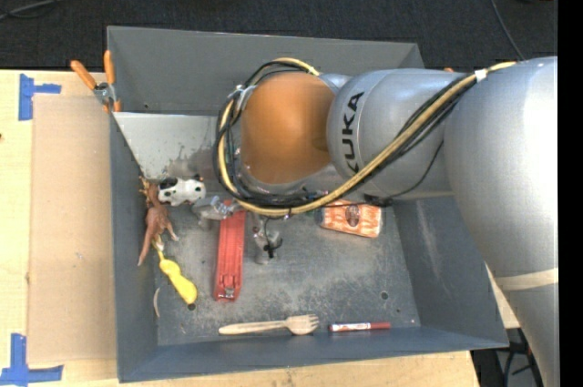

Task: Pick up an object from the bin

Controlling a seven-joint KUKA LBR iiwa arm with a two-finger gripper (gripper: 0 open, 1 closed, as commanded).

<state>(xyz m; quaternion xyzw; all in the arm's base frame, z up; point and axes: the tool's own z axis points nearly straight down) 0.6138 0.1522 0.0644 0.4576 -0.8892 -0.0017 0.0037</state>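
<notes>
Red plastic bar (pixel 230 259) lies lengthwise in the lower middle of the frame, on the dusty grey floor of the bin (pixel 392 280), and it is the thing nearest the gripper (pixel 266 247), which hangs just to its right below the orange wrist cover (pixel 282 135). Whether the pincer is apart or together I cannot tell, and nothing shows inside it, so the step in hand looks like the approach, with no grasp made. A pick of the bar would, by my judgement, call for a shift toward the left of the frame and a closing across its narrow width, since it looks rigid, smooth and straight-sided (a fair shape for a pinch). Right of the gripper sits a crinkled orange packet (pixel 351 219), probably soft and slippery. Along the lower edge lie a flat wooden fork (pixel 270 326) and a thin red-capped pen (pixel 359 327). At the left are a curved yellow toy (pixel 178 279), a spindly brown animal figure (pixel 154 229) and a small black-and-white cow (pixel 181 190).
</notes>
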